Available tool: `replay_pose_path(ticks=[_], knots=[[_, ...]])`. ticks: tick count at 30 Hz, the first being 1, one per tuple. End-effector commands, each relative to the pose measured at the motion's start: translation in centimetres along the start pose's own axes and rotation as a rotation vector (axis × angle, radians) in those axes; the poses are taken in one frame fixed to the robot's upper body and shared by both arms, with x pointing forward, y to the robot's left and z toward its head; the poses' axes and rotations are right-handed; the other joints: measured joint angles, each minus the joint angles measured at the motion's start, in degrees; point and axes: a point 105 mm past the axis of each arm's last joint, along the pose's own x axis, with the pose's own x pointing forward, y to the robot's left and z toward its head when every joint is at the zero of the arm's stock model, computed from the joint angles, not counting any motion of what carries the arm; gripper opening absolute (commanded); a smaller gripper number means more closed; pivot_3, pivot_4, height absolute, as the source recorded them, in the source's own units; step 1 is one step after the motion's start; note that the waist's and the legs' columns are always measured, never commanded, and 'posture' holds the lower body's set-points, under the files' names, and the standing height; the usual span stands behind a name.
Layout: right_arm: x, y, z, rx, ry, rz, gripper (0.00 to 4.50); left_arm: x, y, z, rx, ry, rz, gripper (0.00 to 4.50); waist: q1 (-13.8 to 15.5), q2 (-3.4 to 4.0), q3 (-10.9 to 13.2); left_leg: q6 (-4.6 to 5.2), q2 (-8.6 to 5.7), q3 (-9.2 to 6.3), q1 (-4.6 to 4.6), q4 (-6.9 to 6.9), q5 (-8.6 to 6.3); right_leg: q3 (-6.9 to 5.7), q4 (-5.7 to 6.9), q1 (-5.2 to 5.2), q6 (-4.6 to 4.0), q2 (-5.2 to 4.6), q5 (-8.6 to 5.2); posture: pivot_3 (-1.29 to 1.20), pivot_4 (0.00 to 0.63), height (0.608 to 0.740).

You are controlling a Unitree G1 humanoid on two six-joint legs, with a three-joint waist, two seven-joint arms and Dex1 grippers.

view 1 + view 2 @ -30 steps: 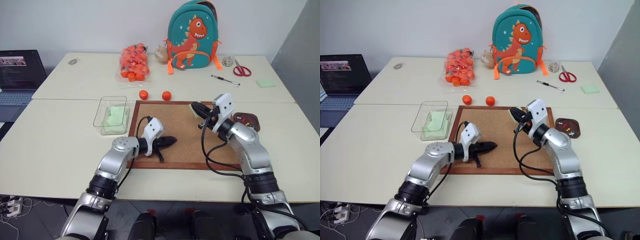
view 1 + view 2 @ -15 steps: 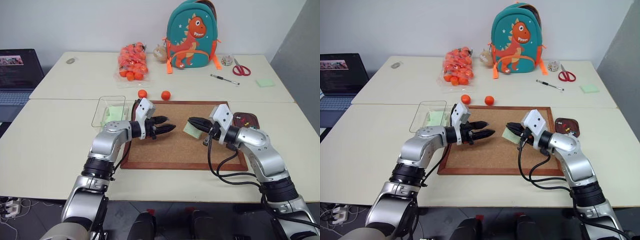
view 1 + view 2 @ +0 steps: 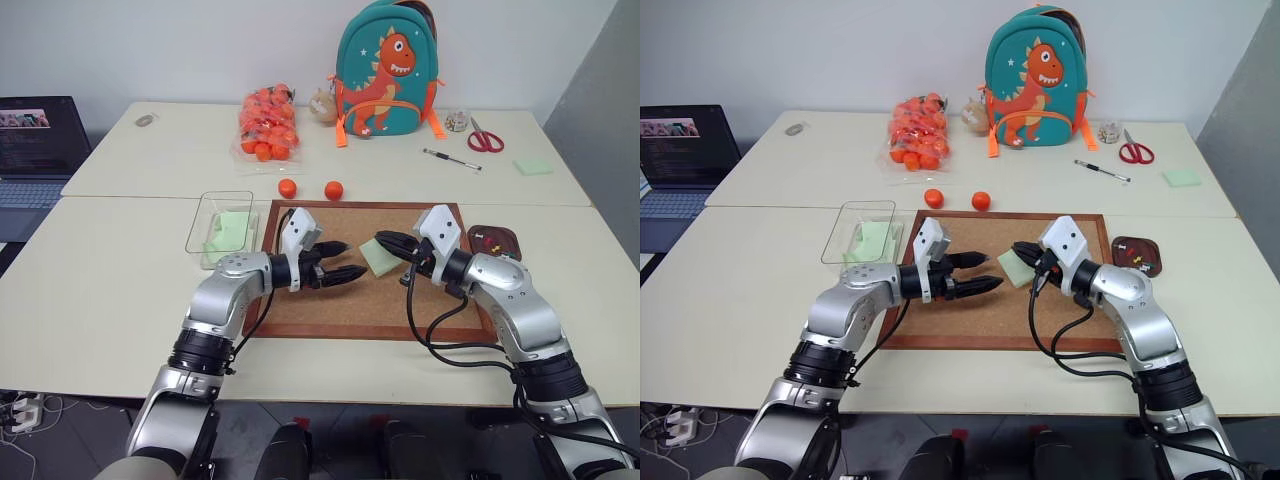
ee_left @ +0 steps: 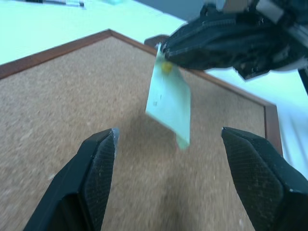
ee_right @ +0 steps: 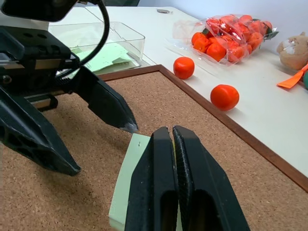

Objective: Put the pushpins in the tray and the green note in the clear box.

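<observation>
Green note held up over the corkboard, clear box and tray waiting on either side

The green note [image 3: 379, 257], a thin pale-green square, is hanging tilted above the cork, pinched at its upper edge in the closed jaws of the right gripper [image 3: 381, 241]. The clear box [image 3: 222, 230] is sitting on the table just beside the board's left edge, pale-green paper lying inside. The dark-brown tray [image 3: 495, 241] is resting beside the board's right edge, tiny red and whitish pushpins [image 3: 1139, 263] lying in it.

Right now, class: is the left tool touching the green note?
Apart. In the left wrist view, the left tool stands open, and cork shows between each finger and the green note, which the right tool pinches.
</observation>
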Motion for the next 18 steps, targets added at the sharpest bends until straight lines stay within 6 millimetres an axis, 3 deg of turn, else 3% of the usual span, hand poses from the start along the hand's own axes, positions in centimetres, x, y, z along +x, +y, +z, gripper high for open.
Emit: replay_pose_path(ticks=[1,10,18], knots=[[-0.1,-0.4,2.2,-0.026,-0.070,-0.010,0.00,0.5,0.4,1.2,-0.011,-0.059,0.019,3.60,-0.02,0.00,0.00,0.00,-0.01,0.00,0.00,0.00,0.00,0.00,0.00,0.00,0.00,0.00,0.00,0.00,0.150,0.740],[0.1,-0.2,2.9,0.008,-0.100,-0.011,0.00,2.3,0.1,1.4,-0.078,-0.101,-0.004,3.60,-0.04,-0.01,0.01,0.00,-0.02,0.01,0.00,0.01,0.00,0.00,0.01,-0.01,0.00,0.00,0.00,0.00,0.150,0.740],[0.2,0.1,3.1,0.039,-0.114,-0.019,0.00,2.9,-0.1,1.8,-0.126,-0.136,-0.009,2.18,-0.04,-0.01,0.00,0.00,-0.01,-0.01,0.00,0.01,0.00,-0.01,0.01,-0.01,0.00,0.01,0.00,0.00,0.150,0.740]])
